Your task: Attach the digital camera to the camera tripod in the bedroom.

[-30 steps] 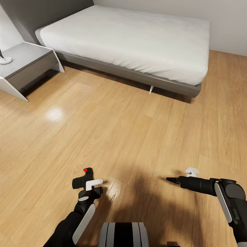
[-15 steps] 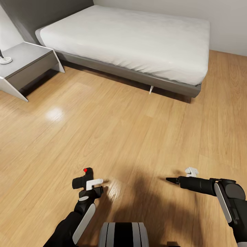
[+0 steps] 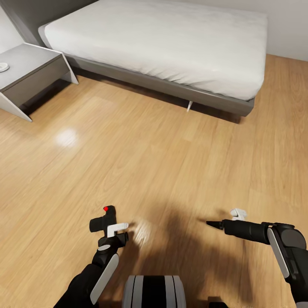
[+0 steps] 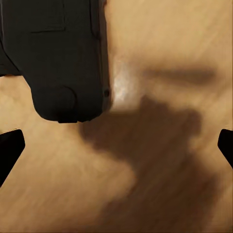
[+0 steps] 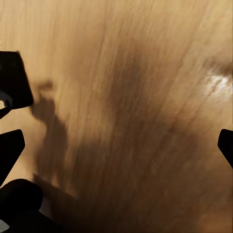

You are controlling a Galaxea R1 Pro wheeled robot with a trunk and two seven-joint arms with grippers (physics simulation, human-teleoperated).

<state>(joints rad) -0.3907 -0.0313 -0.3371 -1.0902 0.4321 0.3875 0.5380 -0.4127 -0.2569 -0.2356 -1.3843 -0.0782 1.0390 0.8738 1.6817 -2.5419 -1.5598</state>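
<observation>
The digital camera (image 3: 102, 219), black with a red dot on its hump, lies on the light wood floor (image 3: 162, 162) of the bedroom. My left gripper (image 3: 116, 232) is right at its near side, open, with nothing between its fingers. In the left wrist view the camera (image 4: 58, 53) sits close ahead and off to one side, outside the wide gap of the gripper (image 4: 116, 145). My right gripper (image 3: 220, 217) hangs open over bare floor, also seen from its own wrist (image 5: 116, 145). The camera tripod is out of view.
A grey bed with a white mattress (image 3: 162, 38) spans the back of the room. A grey nightstand (image 3: 30, 75) stands at the left, with a small white object on it at the picture's edge. Open floor lies between me and the bed. My shadow falls between the arms.
The whole view has shifted: bed and nightstand sit slightly higher and look a little larger. The camera sits a touch farther up from the left gripper. Both grippers keep their pose.
</observation>
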